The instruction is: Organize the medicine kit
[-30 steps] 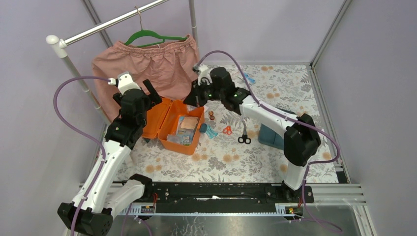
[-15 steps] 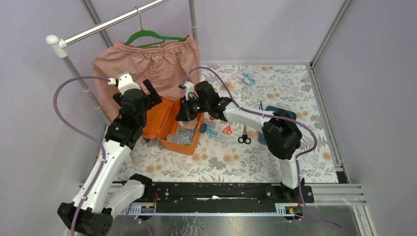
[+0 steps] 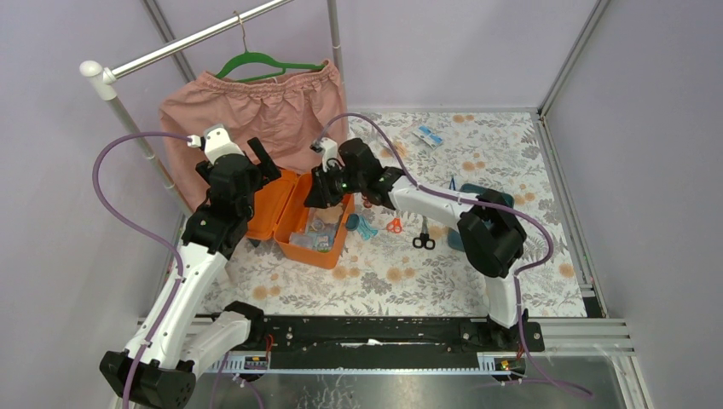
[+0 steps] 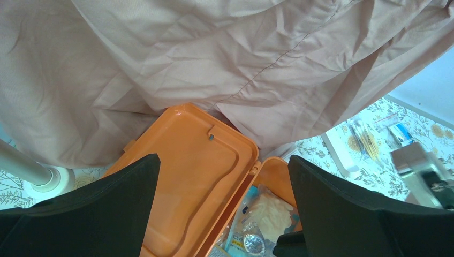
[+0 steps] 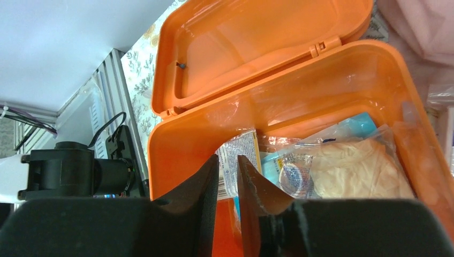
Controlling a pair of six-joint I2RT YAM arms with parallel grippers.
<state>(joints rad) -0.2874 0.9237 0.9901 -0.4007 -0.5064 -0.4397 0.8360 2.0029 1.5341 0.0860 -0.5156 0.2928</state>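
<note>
The medicine kit (image 3: 294,248) is an orange box lying open at the left of the floral table, its lid (image 3: 271,207) folded back. Inside it lie a bagged pale glove (image 5: 353,171), a white printed packet (image 5: 239,152) and a round foil item (image 5: 292,174). My right gripper (image 3: 327,194) hangs over the box. In the right wrist view my right gripper (image 5: 228,160) is open by a narrow gap, with nothing between the fingers and the white packet just beyond the tips. My left gripper (image 4: 224,158) is wide open and empty above the lid (image 4: 187,171).
Pink shorts (image 3: 256,111) on a green hanger droop from the rack right behind the box. Orange scissors (image 3: 394,225), black scissors (image 3: 423,237) and a teal item (image 3: 364,227) lie right of the box. A dark teal tray (image 3: 503,197) sits behind my right elbow; a blue-white packet (image 3: 428,135) lies far back.
My right arm has moved lower over the box, and its jaws have parted a little. The left arm has stayed put.
</note>
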